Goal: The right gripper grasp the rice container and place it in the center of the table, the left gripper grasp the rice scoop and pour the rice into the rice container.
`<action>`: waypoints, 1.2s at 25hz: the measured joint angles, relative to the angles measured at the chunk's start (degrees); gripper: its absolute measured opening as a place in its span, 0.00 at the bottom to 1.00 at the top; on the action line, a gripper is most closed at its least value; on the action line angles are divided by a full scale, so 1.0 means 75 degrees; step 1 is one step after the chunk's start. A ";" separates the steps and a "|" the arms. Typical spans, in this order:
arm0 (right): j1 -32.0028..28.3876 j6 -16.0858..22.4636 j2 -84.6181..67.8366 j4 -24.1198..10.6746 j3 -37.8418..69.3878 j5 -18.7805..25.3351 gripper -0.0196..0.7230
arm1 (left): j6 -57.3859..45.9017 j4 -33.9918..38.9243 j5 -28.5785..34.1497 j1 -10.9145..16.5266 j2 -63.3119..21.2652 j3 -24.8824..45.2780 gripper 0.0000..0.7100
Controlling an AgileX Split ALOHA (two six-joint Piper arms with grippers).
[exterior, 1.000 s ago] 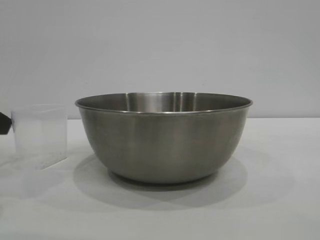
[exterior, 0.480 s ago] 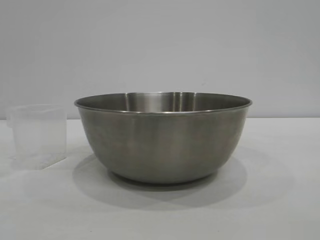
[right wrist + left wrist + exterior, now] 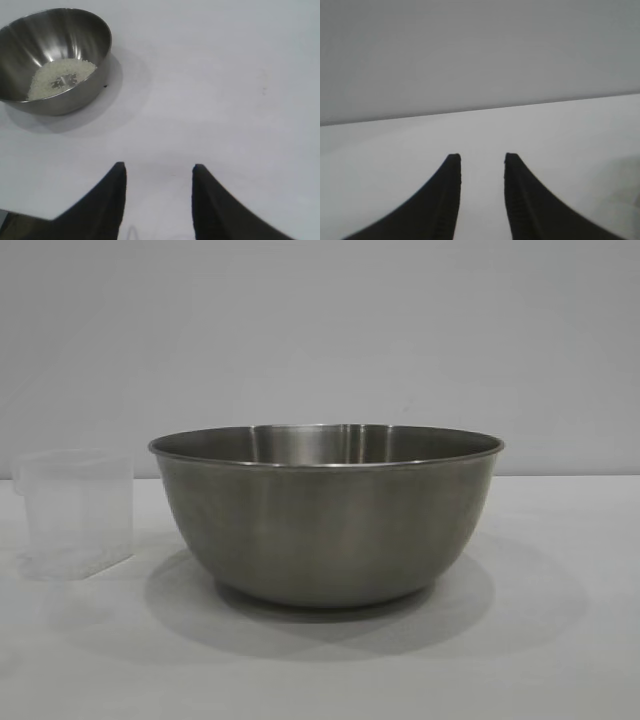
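Note:
The rice container (image 3: 326,515), a large brushed-steel bowl, stands in the middle of the white table (image 3: 560,660). In the right wrist view the rice container (image 3: 75,95) holds a pale layer of rice (image 3: 60,77) on its bottom. The rice scoop (image 3: 75,512), a clear plastic cup, stands upright on the table to the left of the bowl. My left gripper (image 3: 482,159) is open with nothing between its fingers and faces bare table and wall. My right gripper (image 3: 157,167) is open and empty above bare table, away from the bowl. Neither gripper shows in the exterior view.
A plain grey wall (image 3: 320,330) runs behind the table. White tabletop (image 3: 225,90) spreads beside the bowl in the right wrist view.
The black fingertip that showed at the left edge beside the scoop has gone out of the exterior view. The scoop has stayed in place and now stands alone. The bowl has not moved.

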 joint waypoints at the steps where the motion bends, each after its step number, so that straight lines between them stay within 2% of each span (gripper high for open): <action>1: 0.0000 0.0000 0.0000 0.0000 0.0000 0.0000 0.39 | -0.0072 0.0012 0.0788 -0.0037 -0.0493 0.0000 0.23; 4: 0.0000 0.0000 0.0000 0.0000 0.0000 0.0000 0.39 | -0.0692 -0.0020 0.2509 -0.0232 -0.1974 0.0015 0.23; 9: 0.0000 0.0000 0.0000 0.0000 0.0000 0.0000 0.39 | -0.1633 -0.0020 0.4506 -0.0689 -0.3729 0.0075 0.23; 12: 0.0000 0.0000 0.0000 0.0000 0.0000 0.0000 0.39 | -0.1883 -0.0020 0.6087 -0.0891 -0.4759 -0.0019 0.23; 16: 0.0000 0.0000 0.0000 0.0000 0.0000 0.0000 0.39 | -0.1848 -0.0737 0.7978 -0.1202 -0.6007 -0.0419 0.23; 20: 0.0000 0.0000 0.0000 0.0000 0.0000 0.0000 0.39 | -0.0230 -0.2196 0.9614 -0.1571 -0.6971 -0.0956 0.23; 23: 0.0000 0.0000 0.0000 0.0000 0.0000 0.0000 0.39 | 0.0946 -0.3238 1.1085 -0.1678 -0.7416 -0.1377 0.23; 24: 0.0000 0.0000 0.0000 0.0000 0.0000 0.0000 0.39 | 0.1202 -0.3516 1.1447 -0.1678 -0.7545 -0.1496 0.29; 30: 0.0000 0.0000 0.0000 0.0000 0.0000 0.0000 0.39 | 0.2343 -0.4337 1.3555 -0.1692 -0.8423 -0.1923 0.30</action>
